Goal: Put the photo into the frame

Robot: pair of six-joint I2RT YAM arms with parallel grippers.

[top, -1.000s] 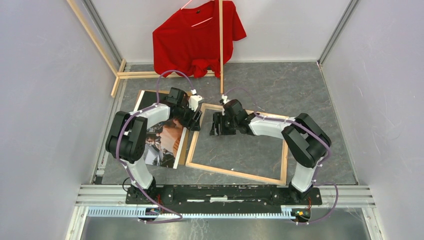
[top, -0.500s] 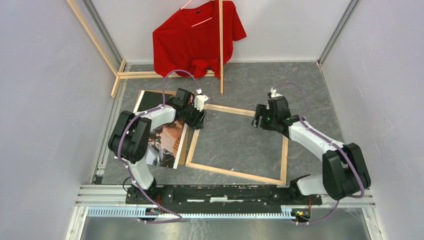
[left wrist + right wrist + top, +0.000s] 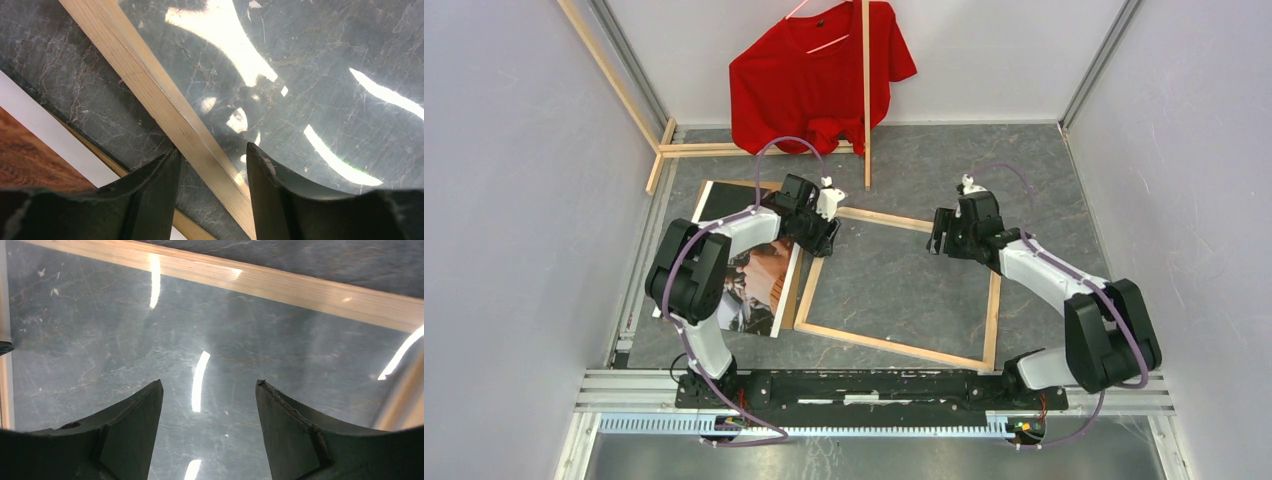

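Note:
The frame (image 3: 894, 345) lies flat at mid-table with its pale wood face up, and its pane reflects the lights. The photo (image 3: 759, 285) lies picture side up to the frame's left, partly under my left arm. My left gripper (image 3: 827, 238) is open and low over the frame's left rail near its far corner. In the left wrist view the gripper (image 3: 212, 150) has the wooden rail (image 3: 150, 85) between its fingers, and the photo's white border (image 3: 50, 135) shows at the left. My right gripper (image 3: 942, 235) is open and empty over the pane near the frame's far right corner. It also shows in the right wrist view (image 3: 210, 385), with a frame rail (image 3: 280, 282) beyond it.
A brown cardboard sheet (image 3: 792, 290) lies under the photo, with its edge close beside the frame. A red T-shirt (image 3: 819, 75) hangs at the back on a rack of pale wooden poles (image 3: 866, 100). Grey walls close in both sides.
My right arm has swung from the frame's far left corner to its far right and drawn back. My left gripper has barely moved, still over the frame's left rail.

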